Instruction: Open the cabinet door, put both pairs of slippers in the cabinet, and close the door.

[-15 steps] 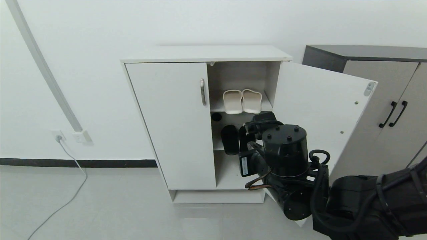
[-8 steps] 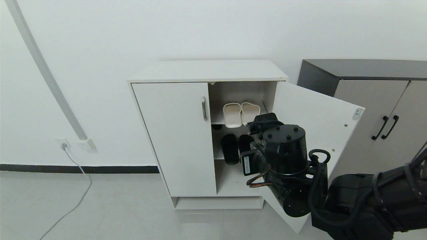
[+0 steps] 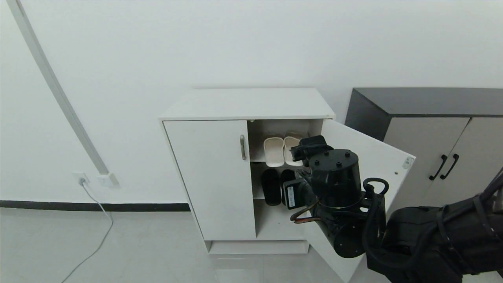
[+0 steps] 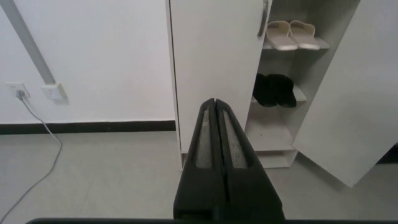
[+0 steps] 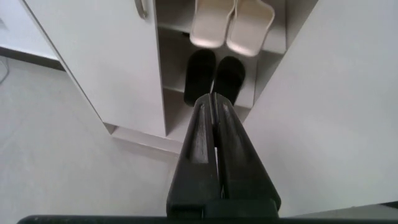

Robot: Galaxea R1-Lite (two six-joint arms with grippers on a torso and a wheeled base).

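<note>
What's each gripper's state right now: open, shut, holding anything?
Left gripper: jaws shut, holding nothing.
Right gripper: jaws shut, holding nothing.

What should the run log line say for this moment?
white slippers: top shelf; black slippers: middle shelf; right door: open; left door: shut; left gripper: shut; right gripper: shut

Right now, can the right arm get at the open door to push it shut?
Probably yes. The right gripper, shut and empty, is beside the inner face of the open door, nothing between them. Being on the inner side, it would likely have to round the free edge first.
</note>
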